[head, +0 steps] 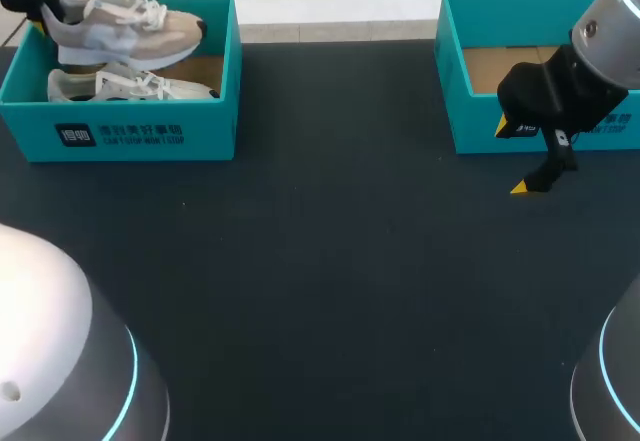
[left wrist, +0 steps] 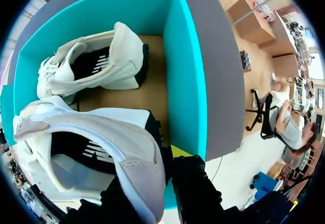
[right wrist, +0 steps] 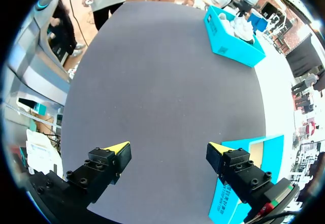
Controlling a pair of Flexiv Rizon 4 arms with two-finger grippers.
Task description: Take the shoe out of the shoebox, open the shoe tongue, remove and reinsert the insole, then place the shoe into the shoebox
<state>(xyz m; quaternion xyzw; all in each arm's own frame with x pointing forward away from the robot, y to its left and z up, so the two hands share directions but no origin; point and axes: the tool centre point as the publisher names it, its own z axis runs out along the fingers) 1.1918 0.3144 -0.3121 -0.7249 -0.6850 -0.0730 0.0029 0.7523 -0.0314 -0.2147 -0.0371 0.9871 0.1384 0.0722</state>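
The left gripper [left wrist: 160,169] is pinched on the heel of the upper shoe [left wrist: 91,153], one finger inside the collar and one outside. In the head view this shoe [head: 125,29] sits tilted, toe pointing right in the left shoebox, with the heel at the gripper [head: 35,6]. The second shoe [head: 125,86] stands upright on the box's cardboard floor, below and beside the held one. The teal wall [left wrist: 185,71] stands just beside the outer finger.

The right gripper [right wrist: 170,148] is spread wide and holds nothing. It hangs over the dark table [head: 320,261], just in front of the right shoebox [head: 450,71], with one finger next to that box's front wall.
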